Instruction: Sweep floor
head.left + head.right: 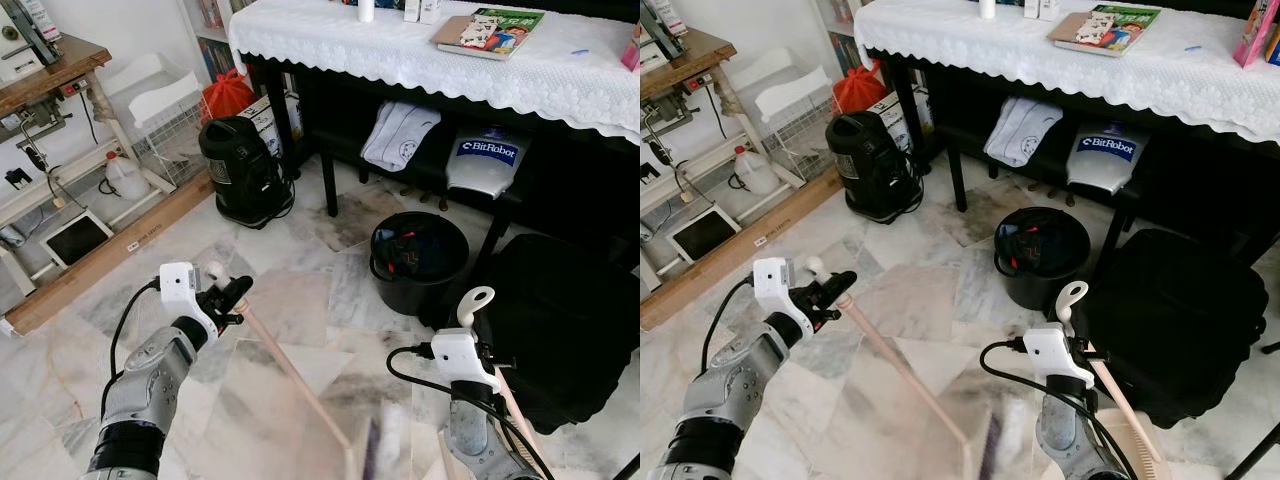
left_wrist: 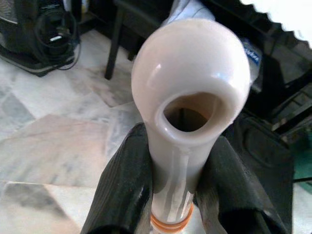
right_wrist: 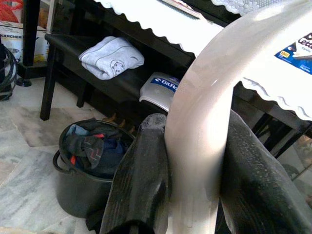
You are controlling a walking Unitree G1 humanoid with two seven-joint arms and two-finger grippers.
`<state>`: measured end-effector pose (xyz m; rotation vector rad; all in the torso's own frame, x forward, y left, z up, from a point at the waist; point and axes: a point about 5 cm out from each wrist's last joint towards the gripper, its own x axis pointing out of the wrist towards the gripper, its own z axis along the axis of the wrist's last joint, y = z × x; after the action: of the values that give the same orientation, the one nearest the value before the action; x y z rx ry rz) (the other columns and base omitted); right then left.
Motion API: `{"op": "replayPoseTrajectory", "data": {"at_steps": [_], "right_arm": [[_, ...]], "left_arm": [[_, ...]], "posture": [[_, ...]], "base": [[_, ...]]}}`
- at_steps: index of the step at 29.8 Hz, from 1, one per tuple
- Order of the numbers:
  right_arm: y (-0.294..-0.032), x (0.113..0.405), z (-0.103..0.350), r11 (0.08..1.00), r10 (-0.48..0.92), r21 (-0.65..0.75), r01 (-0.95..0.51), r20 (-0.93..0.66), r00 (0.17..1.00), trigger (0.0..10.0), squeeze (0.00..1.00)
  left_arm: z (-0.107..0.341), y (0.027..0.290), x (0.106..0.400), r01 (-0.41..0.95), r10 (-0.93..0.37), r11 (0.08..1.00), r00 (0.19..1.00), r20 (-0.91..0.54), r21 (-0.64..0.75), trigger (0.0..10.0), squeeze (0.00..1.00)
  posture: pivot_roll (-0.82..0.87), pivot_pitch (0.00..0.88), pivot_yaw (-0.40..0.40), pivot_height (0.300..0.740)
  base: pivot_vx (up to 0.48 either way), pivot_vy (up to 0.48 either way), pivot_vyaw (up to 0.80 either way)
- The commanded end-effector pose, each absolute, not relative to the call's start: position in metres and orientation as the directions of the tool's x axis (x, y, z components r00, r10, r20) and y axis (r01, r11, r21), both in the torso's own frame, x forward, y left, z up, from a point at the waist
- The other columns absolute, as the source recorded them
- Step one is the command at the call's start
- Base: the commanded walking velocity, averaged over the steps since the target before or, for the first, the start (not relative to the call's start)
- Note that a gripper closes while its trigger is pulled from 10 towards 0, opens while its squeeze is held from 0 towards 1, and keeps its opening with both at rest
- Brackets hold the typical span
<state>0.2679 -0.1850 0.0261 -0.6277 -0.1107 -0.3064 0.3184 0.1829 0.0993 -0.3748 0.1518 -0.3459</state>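
Gripping broom handle (image 1: 290, 370) near top, left gripper (image 1: 232, 297) clamped, forearm angled up-right. Right gripper (image 3: 195, 161) clamped on dustpan handle (image 1: 1072, 298), wrist upright. Broom slants down toward near marble floor (image 1: 300, 300); black bucket (image 1: 418, 262) beyond.

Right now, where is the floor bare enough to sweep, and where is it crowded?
Bare marble lies between the vacuum, the bucket and the plank on the left. It is crowded at right, where the bucket touches the black bag, and under the table. Left gripper and right gripper hold handles.
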Motion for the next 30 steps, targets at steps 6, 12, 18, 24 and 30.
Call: {"op": "replayPoseTrajectory", "data": {"at_steps": [6, 12, 18, 24, 30], "right_arm": [[-0.186, 0.258, 0.011, 0.764, -0.276, -0.577, 0.288, 0.11, 0.955, 10.0, 0.0], [-0.197, 0.27, 0.024, 0.809, -0.385, -0.432, 0.399, 0.122, 0.915, 10.0, 0.0], [-0.197, 0.274, 0.027, 0.801, -0.38, -0.447, 0.398, 0.133, 0.915, 10.0, 0.0], [-0.189, 0.278, 0.029, 0.792, -0.318, -0.498, 0.352, 0.155, 0.935, 10.0, 0.0], [-0.19, 0.281, 0.032, 0.785, -0.324, -0.501, 0.364, 0.168, 0.931, 10.0, 0.0]], "left_arm": [[0.116, 0.183, 0.321, 0.366, -0.408, 0.842, 0.913, -0.025, -0.397, 10.0, 0.0], [0.117, 0.191, 0.322, 0.345, -0.381, 0.867, 0.924, -0.032, -0.361, 10.0, 0.0], [0.117, 0.192, 0.322, 0.347, -0.38, 0.883, 0.924, -0.047, -0.315, 10.0, 0.0], [0.117, 0.192, 0.321, 0.358, -0.389, 0.887, 0.919, -0.057, -0.291, 10.0, 0.0], [0.122, 0.204, 0.326, 0.272, -0.287, 0.933, 0.957, -0.034, -0.235, 10.0, 0.0]], "posture": [[0.09, 0.117, 0.163, 0.74], [0.09, 0.111, 0.161, 0.74], [0.1, 0.109, 0.16, 0.74], [0.1, 0.112, 0.162, 0.74], [0.11, 0.114, 0.164, 0.74]], "base": [[0.0, 0.0, 0.0], [0.0, 0.0, 0.0], [0.0, 0.0, 0.0], [0.0, 0.0, 0.0], [0.0, 0.0, 0.0]]}}
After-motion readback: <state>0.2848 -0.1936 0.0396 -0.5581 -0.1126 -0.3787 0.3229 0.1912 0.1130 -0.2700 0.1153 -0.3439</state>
